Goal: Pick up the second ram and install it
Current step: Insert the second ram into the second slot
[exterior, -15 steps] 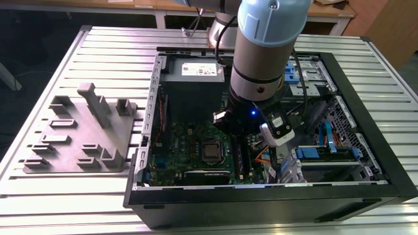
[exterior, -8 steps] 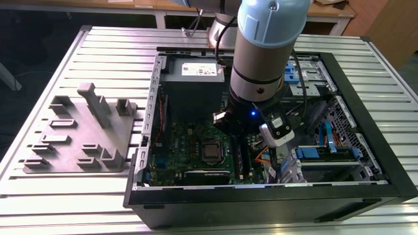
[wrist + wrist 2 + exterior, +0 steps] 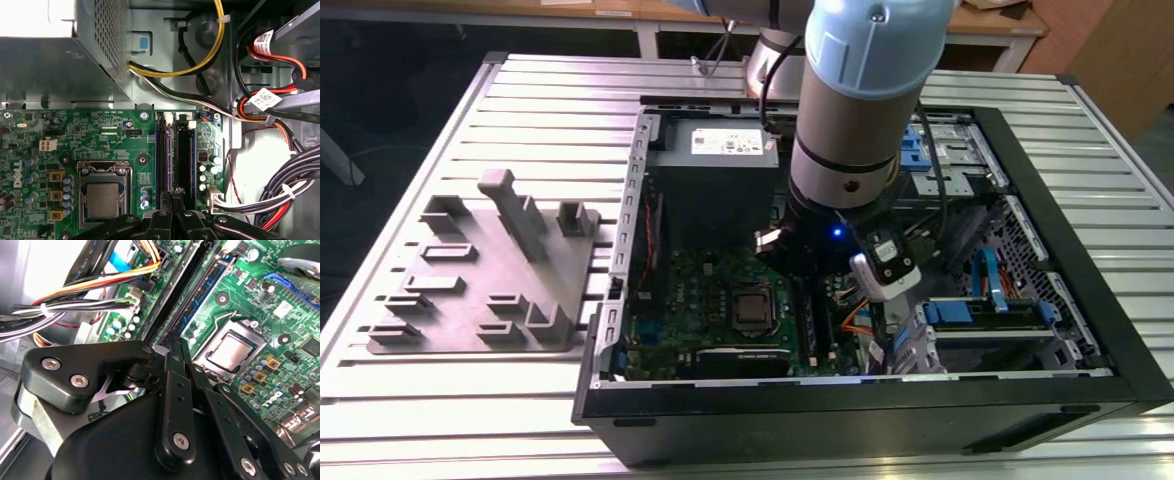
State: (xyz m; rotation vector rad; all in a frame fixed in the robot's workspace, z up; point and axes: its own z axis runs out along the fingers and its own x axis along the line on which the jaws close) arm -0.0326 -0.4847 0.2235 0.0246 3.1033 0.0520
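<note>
arm (image 3: 861,110) vertical, wrist down | gripper (image 3: 174,196) jaws closed together, tips pointing down

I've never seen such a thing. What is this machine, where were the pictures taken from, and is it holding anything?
The grey-and-blue tube is a robot arm, seen by a camera off the arm. It reaches into an open computer case lying on a slatted metal table; a grey parts holder sits at the exterior view's left. The other two cameras ride near the arm's wrist. Both wrist views show its black gripper, fingers together, over the long memory slots beside the processor. Whether it pinches a memory stick, I cannot tell.
</note>
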